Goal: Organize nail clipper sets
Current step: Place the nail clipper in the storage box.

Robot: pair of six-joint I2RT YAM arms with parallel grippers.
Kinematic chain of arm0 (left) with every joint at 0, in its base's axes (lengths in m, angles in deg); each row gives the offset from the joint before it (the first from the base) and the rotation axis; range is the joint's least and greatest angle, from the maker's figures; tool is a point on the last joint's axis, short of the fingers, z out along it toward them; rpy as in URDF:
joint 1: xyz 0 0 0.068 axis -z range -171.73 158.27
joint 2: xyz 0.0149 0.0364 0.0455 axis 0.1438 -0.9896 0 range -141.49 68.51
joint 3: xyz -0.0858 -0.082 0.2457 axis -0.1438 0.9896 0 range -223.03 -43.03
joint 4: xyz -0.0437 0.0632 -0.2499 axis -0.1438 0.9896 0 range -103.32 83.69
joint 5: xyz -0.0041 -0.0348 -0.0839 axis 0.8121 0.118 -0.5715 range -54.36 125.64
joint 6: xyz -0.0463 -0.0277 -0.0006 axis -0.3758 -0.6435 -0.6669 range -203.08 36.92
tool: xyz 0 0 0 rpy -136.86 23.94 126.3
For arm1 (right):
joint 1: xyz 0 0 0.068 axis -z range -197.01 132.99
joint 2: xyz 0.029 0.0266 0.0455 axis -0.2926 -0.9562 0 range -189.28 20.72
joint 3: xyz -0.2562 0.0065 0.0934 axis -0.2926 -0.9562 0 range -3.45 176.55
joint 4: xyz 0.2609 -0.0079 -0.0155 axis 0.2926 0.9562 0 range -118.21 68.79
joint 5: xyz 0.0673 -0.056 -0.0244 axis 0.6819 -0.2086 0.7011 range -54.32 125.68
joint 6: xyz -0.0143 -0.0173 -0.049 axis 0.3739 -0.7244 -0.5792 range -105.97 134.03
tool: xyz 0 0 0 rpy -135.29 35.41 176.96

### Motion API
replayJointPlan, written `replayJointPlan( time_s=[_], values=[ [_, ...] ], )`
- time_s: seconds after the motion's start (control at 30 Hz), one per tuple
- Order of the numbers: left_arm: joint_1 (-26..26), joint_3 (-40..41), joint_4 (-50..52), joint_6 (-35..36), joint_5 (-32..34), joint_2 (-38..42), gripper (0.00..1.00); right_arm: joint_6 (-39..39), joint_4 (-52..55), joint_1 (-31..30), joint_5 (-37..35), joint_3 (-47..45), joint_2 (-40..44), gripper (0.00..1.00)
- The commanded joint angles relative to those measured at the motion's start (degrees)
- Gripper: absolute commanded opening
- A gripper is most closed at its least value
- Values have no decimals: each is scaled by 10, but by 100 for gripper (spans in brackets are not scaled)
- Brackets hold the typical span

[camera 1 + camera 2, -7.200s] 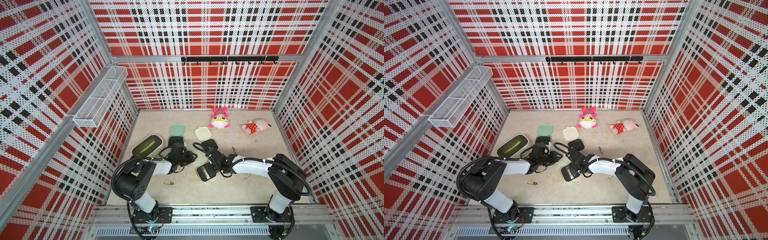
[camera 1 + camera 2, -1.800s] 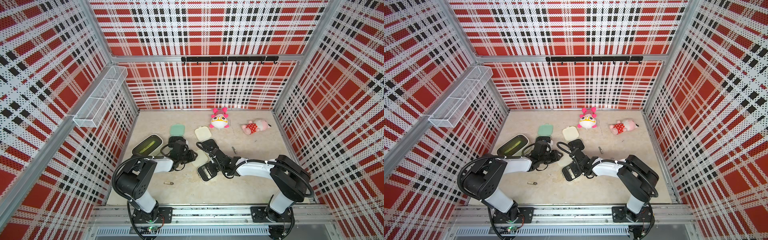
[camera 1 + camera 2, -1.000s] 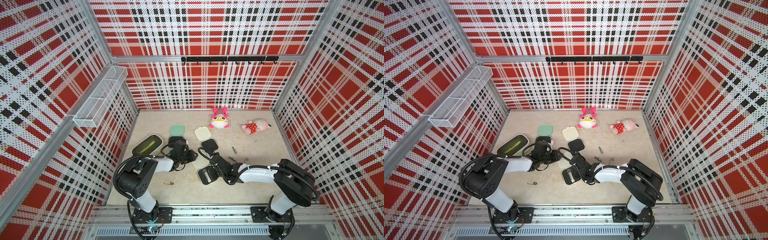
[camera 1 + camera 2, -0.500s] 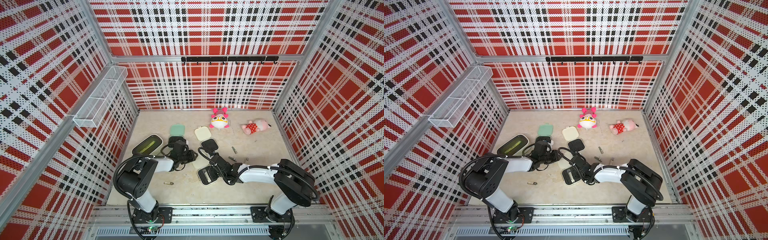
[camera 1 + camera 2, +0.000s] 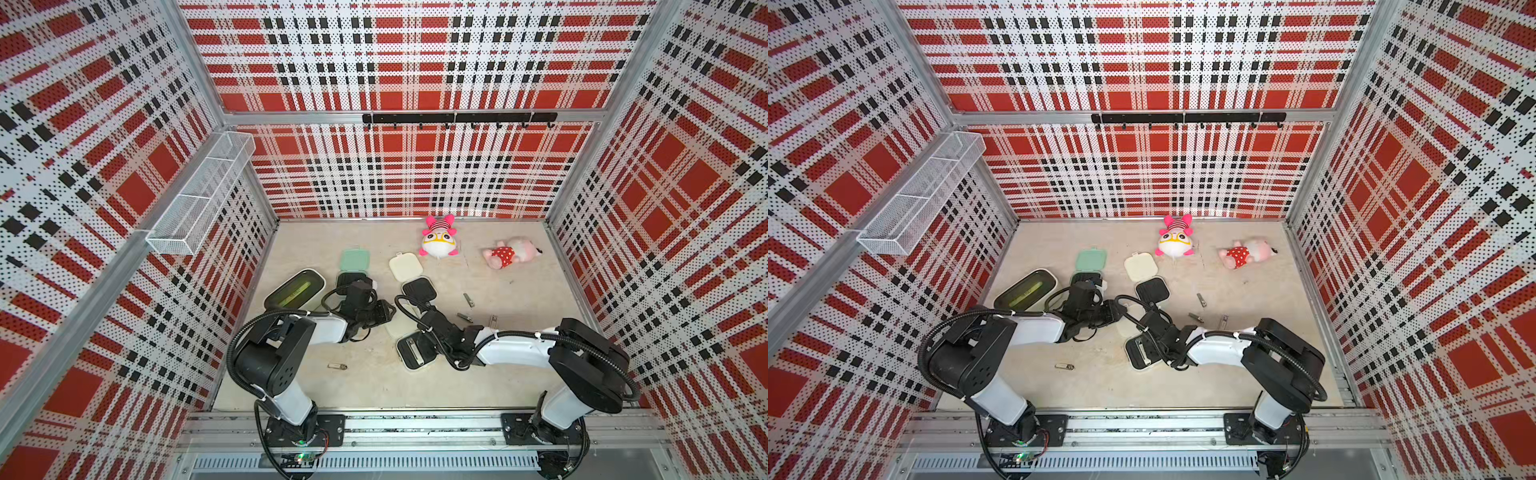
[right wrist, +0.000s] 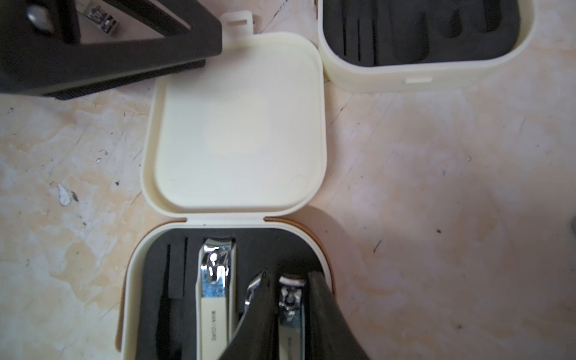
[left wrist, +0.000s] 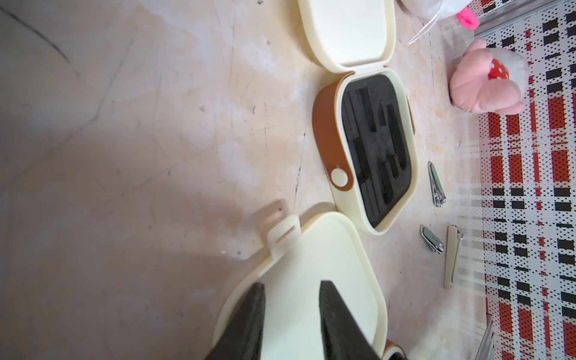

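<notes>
The right gripper [image 6: 290, 280] sits low over the open cream rounded-square case [image 6: 129, 280], which lies near the middle of the beige marbled tabletop [image 5: 374, 386], a little toward its front edge. Its dark fingers [image 6: 261, 318] flank a small silver nail clipper [image 6: 291, 308] lying in the case's black foam insert [image 6: 280, 249], beside a larger cream-handled clipper [image 6: 215, 290]. Whether they pinch it I cannot tell. The left gripper [image 7: 291, 285] is unclenched with nothing between its fingers, poised over that case's flat cream lid [image 7: 311, 255]. Toward the back edge a second cream case [image 5: 405, 267] lies open, and a mint green case [image 5: 354, 261] lies open nearer the left edge. Three loose metal clippers [image 7: 435, 184] lie toward the right edge, and a fourth clipper [image 5: 337, 366] lies toward the front-left corner.
</notes>
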Motion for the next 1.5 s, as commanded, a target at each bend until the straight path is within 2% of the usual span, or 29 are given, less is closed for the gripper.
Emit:
replayJointPlan(
  time_s=[0.0, 0.2, 0.47, 0.73, 0.87, 1.2, 1.47],
  values=[
    [-2, 6, -2, 3, -4, -4, 35, 6, 20, -4, -23, 13, 11, 26],
    [-2, 6, -1, 3, -4, -4, 35, 9, 32, -4, -46, 18, 22, 28],
    [-2, 5, -1, 3, -6, -4, 35, 16, 34, 0, -52, 26, 37, 38],
    [-2, 6, -1, 3, -5, -3, 35, 26, 11, 33, 26, 8, 43, 44],
    [-2, 6, -2, 3, -5, -3, 35, 36, 8, 43, 37, 0, 43, 45],
    [-2, 6, 0, 3, -5, -3, 34, 44, 6, 50, 34, -5, 29, 46],
    [-2, 6, 0, 3, -6, -3, 34, 51, 2, 58, 28, -9, 29, 43]
  ],
)
